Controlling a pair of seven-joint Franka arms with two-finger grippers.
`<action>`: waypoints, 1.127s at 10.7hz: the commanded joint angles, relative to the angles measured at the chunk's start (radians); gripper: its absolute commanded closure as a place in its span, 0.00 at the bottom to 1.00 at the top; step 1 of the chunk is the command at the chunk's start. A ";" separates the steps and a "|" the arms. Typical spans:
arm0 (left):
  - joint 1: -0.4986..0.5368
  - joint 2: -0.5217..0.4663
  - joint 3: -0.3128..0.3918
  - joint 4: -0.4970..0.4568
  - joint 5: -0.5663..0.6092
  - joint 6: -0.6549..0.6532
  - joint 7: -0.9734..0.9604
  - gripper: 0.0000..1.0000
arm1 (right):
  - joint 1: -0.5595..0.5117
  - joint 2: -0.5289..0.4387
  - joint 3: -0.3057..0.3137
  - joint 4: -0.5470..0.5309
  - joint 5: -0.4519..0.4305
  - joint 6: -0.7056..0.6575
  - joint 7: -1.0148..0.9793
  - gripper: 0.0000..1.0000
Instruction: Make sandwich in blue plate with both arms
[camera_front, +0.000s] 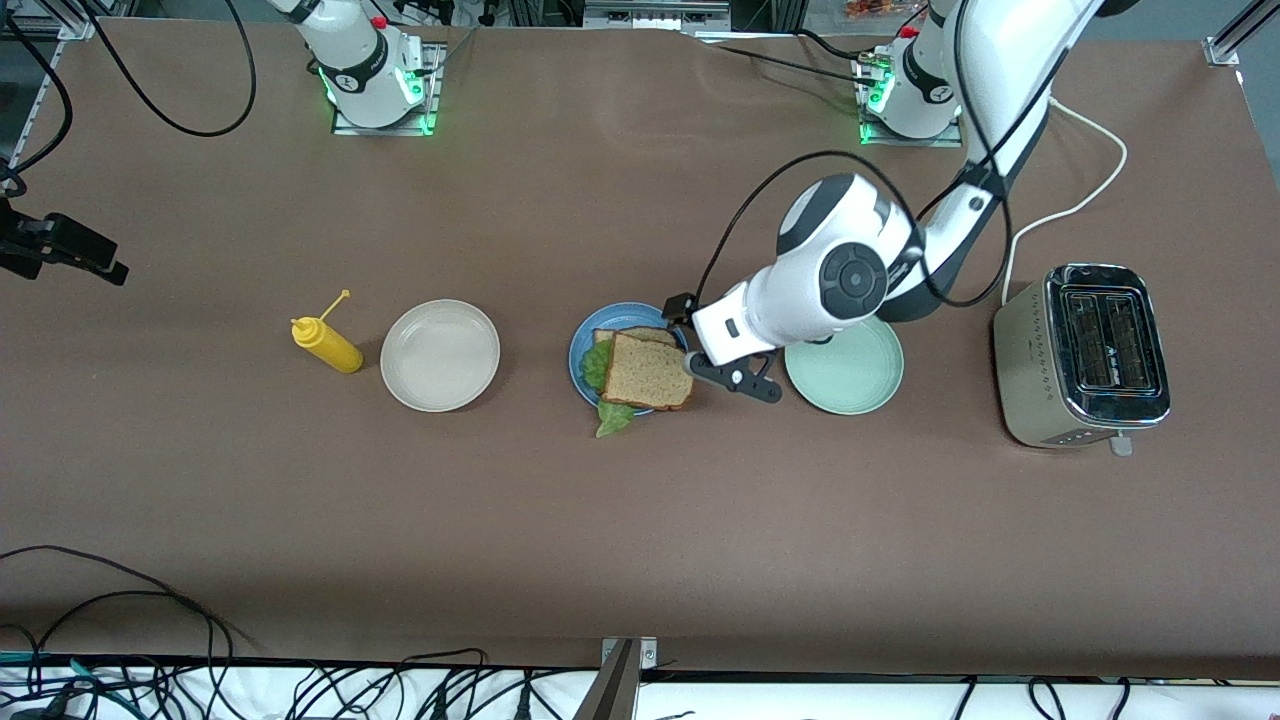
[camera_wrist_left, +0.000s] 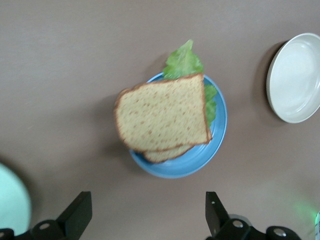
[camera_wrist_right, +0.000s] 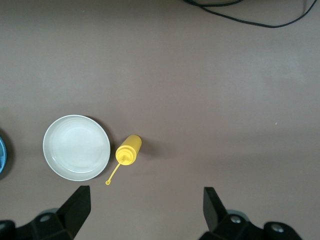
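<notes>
Front view: bench (camera_front: 640, 520) seen from high. Wrist views: downward, closer; white plate (camera_wrist_left: 296, 77) shared by all.

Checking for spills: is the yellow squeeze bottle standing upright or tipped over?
Standing upright. The yellow squeeze bottle stands upright on the table beside the beige-white plate, its cap hanging loose off the nozzle.

plates: three, namely one blue plate (camera_front: 583, 352), one beige-white plate (camera_front: 440, 355), one pale green plate (camera_front: 845, 375)
toast slices: two, a top slice (camera_front: 648, 372) and a lower slice (camera_front: 640, 335)
lettuce leaves: one lettuce leaf (camera_front: 612, 418)
mustard bottles: one yellow bottle (camera_front: 327, 345)
toasters: one toaster (camera_front: 1085, 355)
robot arms: two
</notes>
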 joint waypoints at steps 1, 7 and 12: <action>0.006 -0.165 0.061 -0.025 0.036 -0.181 -0.017 0.00 | 0.006 0.012 0.001 0.030 -0.026 -0.008 0.017 0.00; 0.010 -0.412 0.171 -0.027 0.128 -0.489 0.009 0.00 | 0.006 0.012 0.001 0.030 -0.026 -0.006 0.017 0.00; 0.015 -0.572 0.356 -0.108 0.128 -0.547 0.144 0.00 | 0.006 0.012 0.001 0.030 -0.028 -0.006 0.017 0.00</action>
